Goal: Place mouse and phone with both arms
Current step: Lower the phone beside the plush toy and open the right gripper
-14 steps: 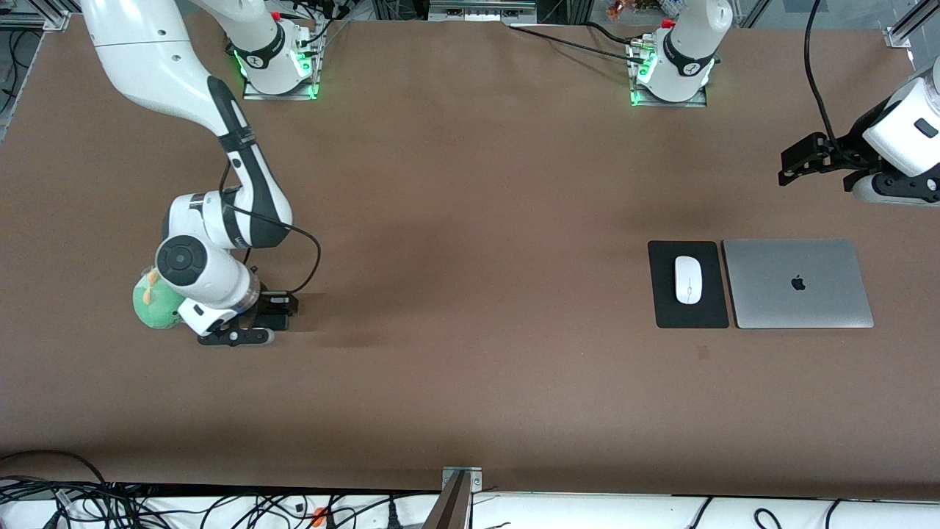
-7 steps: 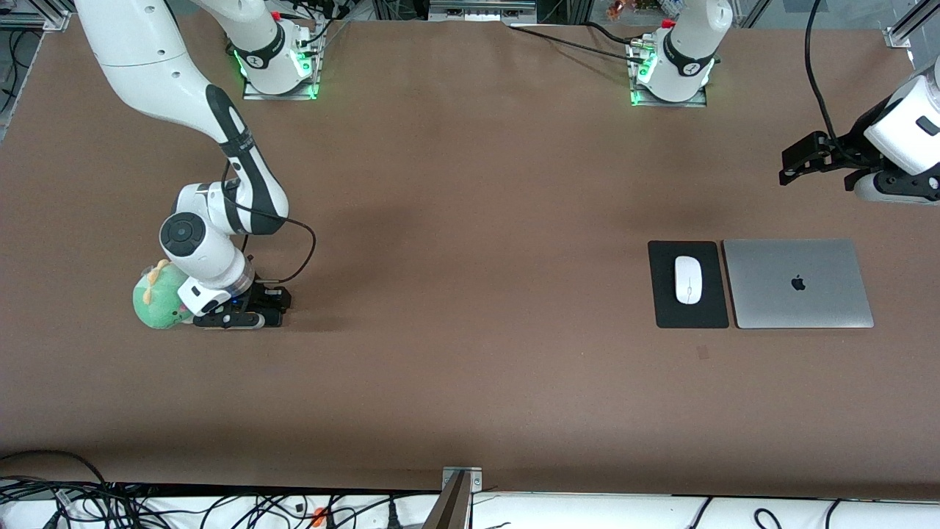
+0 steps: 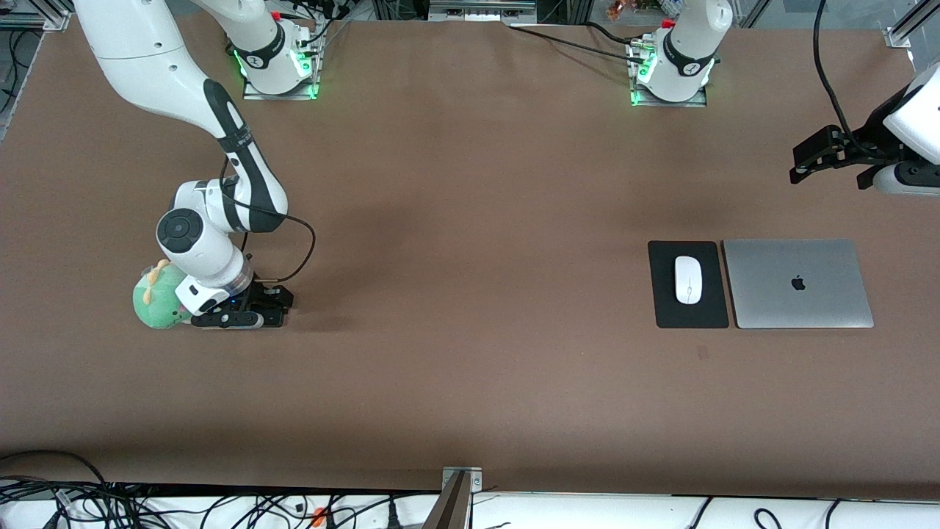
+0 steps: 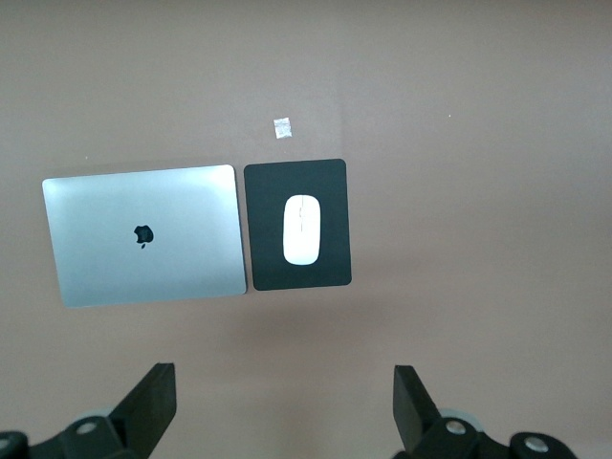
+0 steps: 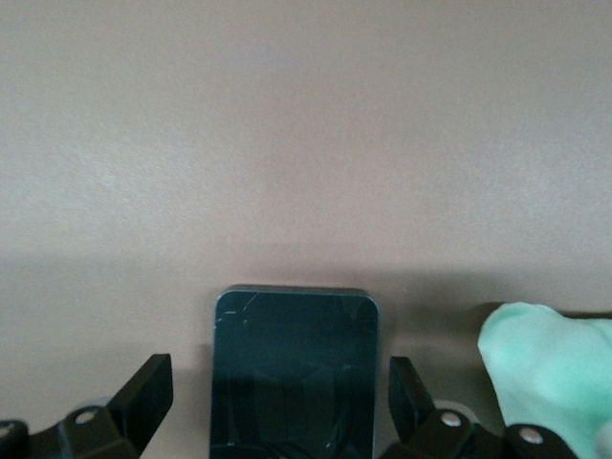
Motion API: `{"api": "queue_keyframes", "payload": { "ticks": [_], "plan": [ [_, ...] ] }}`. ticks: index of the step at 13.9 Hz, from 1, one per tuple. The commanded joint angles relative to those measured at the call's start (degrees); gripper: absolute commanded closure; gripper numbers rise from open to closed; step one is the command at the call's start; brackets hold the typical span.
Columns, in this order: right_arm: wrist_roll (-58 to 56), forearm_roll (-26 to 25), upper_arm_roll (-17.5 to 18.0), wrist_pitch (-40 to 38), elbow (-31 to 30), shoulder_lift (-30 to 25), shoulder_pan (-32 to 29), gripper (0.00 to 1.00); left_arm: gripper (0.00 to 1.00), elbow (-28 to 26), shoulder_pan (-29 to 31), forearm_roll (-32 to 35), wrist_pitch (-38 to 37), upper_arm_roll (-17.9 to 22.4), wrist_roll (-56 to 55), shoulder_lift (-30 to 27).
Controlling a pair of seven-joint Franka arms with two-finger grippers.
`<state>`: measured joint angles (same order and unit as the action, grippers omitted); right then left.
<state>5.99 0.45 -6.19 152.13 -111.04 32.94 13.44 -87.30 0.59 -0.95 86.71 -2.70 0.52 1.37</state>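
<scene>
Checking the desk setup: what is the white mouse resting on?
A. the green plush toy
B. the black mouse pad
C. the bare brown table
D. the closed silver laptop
B: the mouse lies on the black mouse pad beside the closed silver laptop, as the left wrist view also shows.

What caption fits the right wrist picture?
The right gripper, open, straddles the phone on the table, beside a green plush toy.
</scene>
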Motion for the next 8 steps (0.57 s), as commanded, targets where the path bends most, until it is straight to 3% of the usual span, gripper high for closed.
{"api": "queue_keyframes", "payload": {
  "ticks": [1, 4, 8],
  "plan": [
    [-1.51, 1.04, 0.65, -7.70, 3.71, -2.43, -0.61, 0.00, 0.00, 0.72, -0.06, -0.28, -0.66, 0.24, 0.18, 0.21],
    [-1.68, 1.65, 0.56, -15.43, 7.24, -5.24, -1.39, 0.00, 0.00, 0.72, 0.73, -0.28, -0.93, 0.24, 0.54, 0.13],
    [-10.72, 9.47, -1.45, -22.56, 7.95, -11.13, -2.27, 0.00, 0.00, 0.64, 0.82, -0.28, -1.10, 0.24, 0.54, 0.12]
  ]
}}
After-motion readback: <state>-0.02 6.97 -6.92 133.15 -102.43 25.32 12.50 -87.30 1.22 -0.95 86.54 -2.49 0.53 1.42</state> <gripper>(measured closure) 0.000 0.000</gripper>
